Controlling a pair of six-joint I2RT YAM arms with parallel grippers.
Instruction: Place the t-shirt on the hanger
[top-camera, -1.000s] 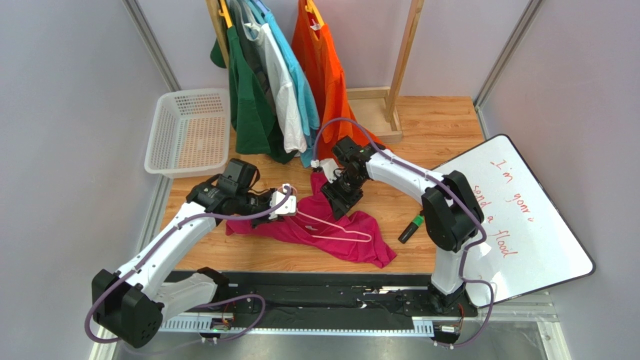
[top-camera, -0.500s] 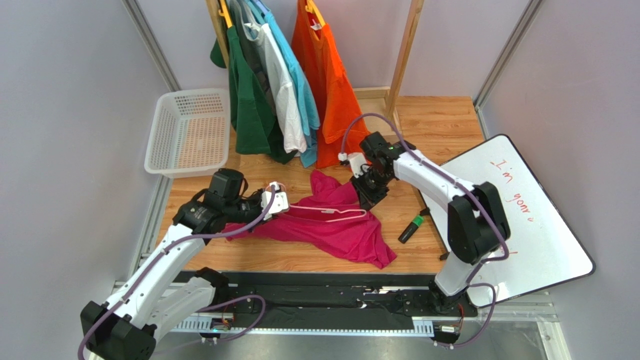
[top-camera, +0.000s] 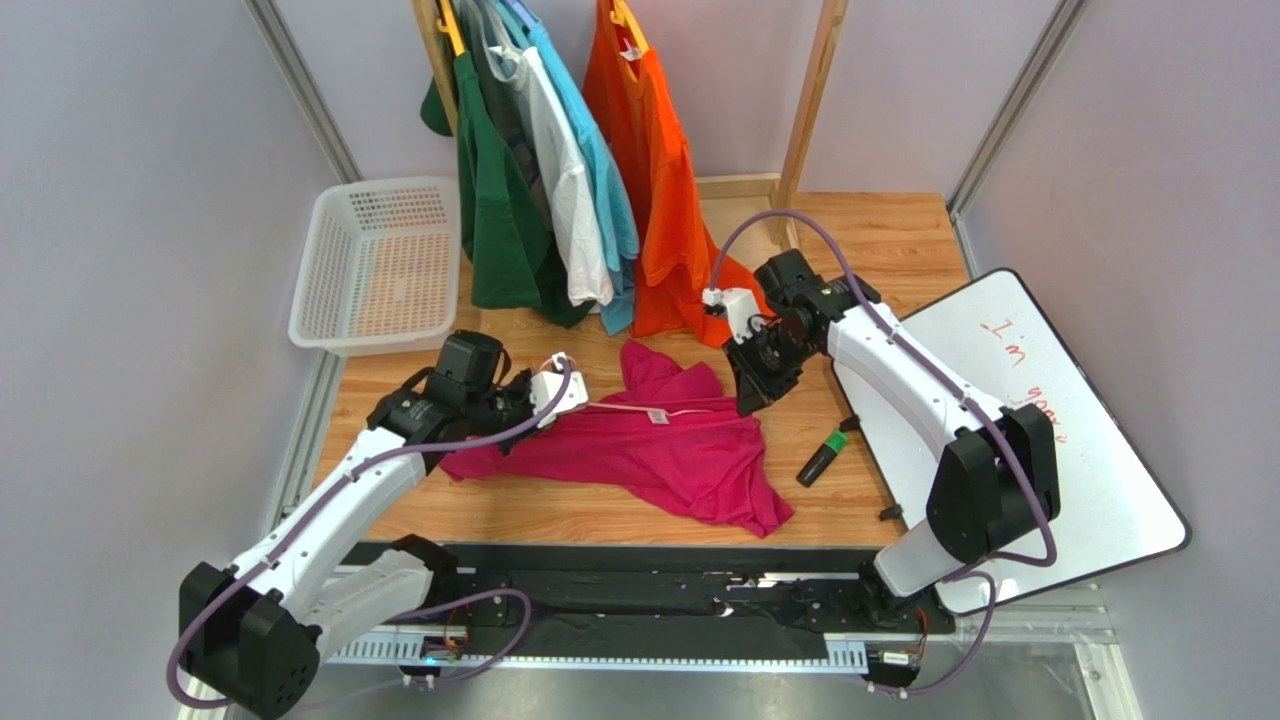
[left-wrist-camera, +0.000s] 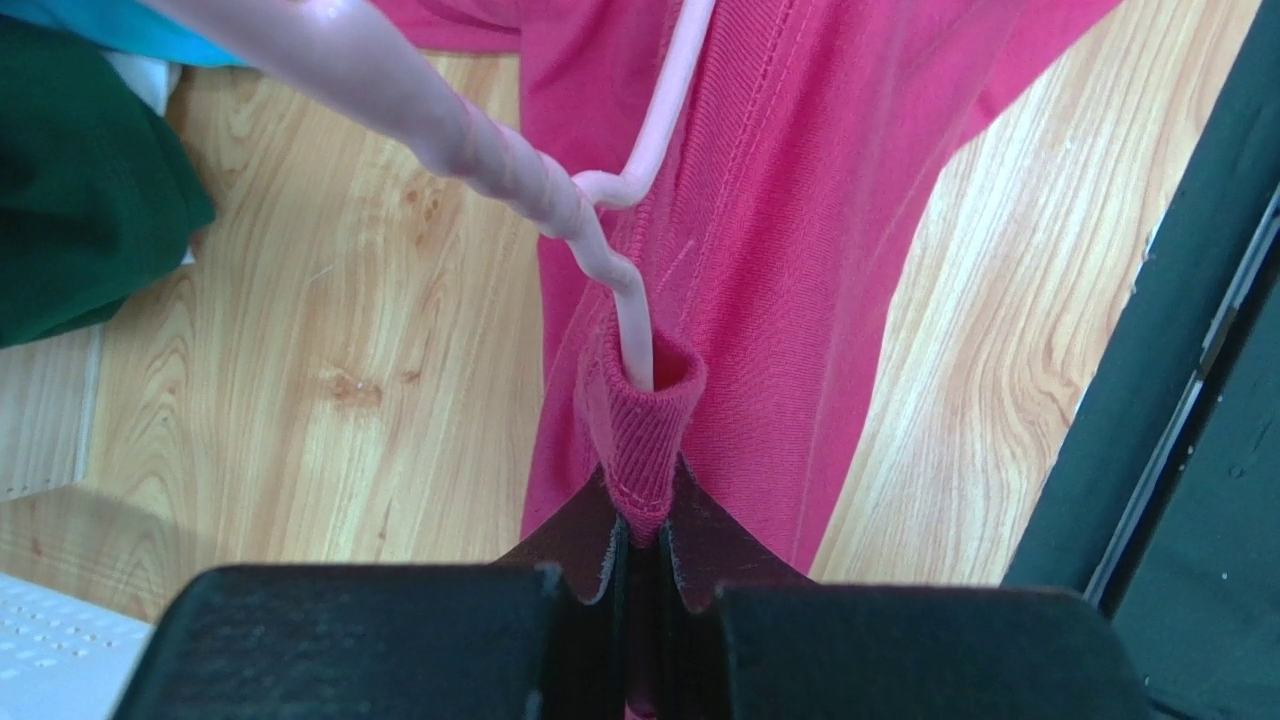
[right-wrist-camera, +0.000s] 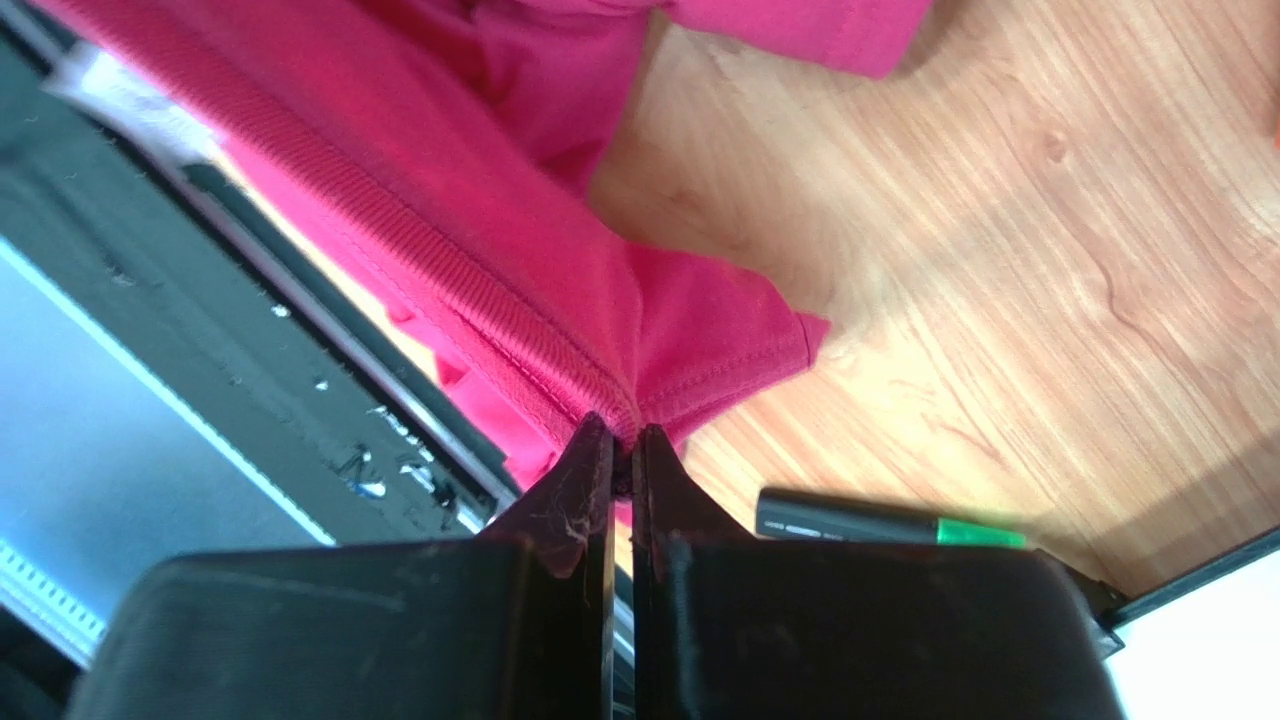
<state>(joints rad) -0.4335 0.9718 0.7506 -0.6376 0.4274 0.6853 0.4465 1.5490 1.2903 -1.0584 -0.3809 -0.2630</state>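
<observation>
The magenta t-shirt (top-camera: 676, 450) lies spread on the wooden table, its upper edge stretched between both grippers. My left gripper (top-camera: 559, 390) is shut on the shirt's ribbed neck band (left-wrist-camera: 643, 435). The thin light-pink hanger (left-wrist-camera: 639, 323) runs down into that band's opening, and its wire (top-camera: 624, 405) shows along the shirt's top edge. My right gripper (top-camera: 747, 383) is shut on a ribbed edge of the t-shirt (right-wrist-camera: 496, 255) at its right end, jaws (right-wrist-camera: 619, 438) pressed together on the cloth. Most of the hanger is visible outside the shirt.
A wooden rack (top-camera: 804, 135) at the back holds green (top-camera: 504, 210), white, blue and orange (top-camera: 661, 180) shirts just behind the grippers. A white basket (top-camera: 376, 263) sits back left. A whiteboard (top-camera: 1037, 435) lies right, with a green-capped marker (top-camera: 821, 458) beside the shirt.
My right gripper has moved to the right off the shirt's middle and shut on its edge, pulling the top edge straight. The left gripper has kept its grip and shifted slightly.
</observation>
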